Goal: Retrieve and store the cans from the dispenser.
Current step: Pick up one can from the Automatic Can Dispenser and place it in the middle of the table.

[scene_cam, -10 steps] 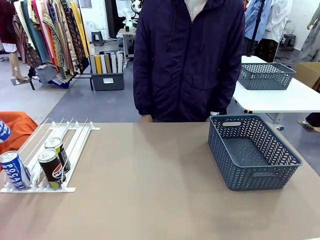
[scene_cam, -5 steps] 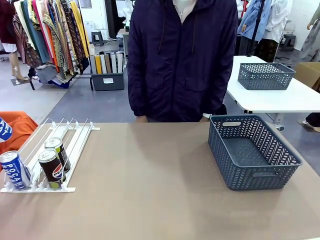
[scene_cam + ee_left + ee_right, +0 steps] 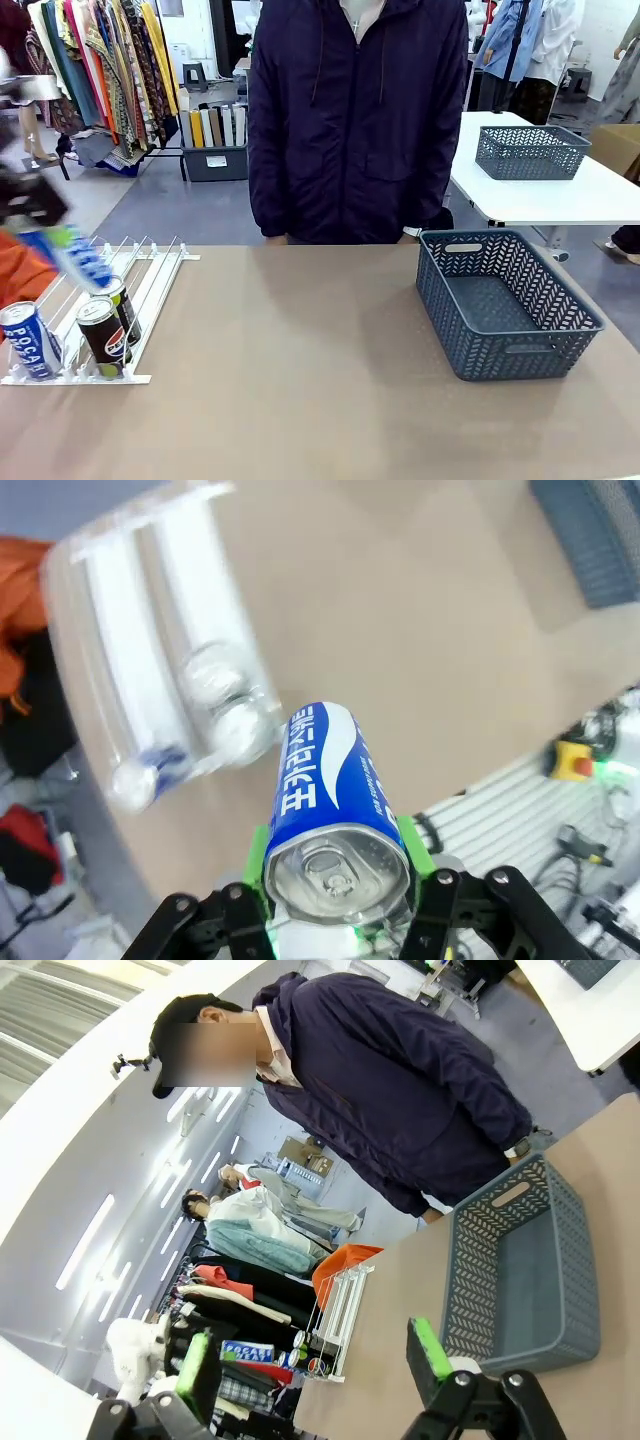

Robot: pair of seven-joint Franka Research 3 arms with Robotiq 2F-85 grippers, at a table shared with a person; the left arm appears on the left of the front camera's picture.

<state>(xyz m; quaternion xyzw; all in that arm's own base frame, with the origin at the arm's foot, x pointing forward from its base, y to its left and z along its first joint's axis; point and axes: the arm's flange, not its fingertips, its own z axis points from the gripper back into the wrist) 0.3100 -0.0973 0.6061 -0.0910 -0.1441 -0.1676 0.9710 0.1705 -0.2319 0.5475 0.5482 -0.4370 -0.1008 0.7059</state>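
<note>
**Left claw (image 3: 337, 868) clamped on blue-and-white can (image 3: 325, 770), above dispenser (image 3: 130, 680).**
Grip sits near the can's top. A fast swing to the basket (image 3: 510, 300), well apart from the claw, could shake it loose. Right claw (image 3: 312, 1360) spread, empty.

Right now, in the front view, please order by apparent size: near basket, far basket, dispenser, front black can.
1-2. Near basket and dispenser: look about alike, unranked.
3. Far basket, though it is farther off.
4. Front black can.

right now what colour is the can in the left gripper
The can is blue with white lettering; clearest in left wrist view.
</note>
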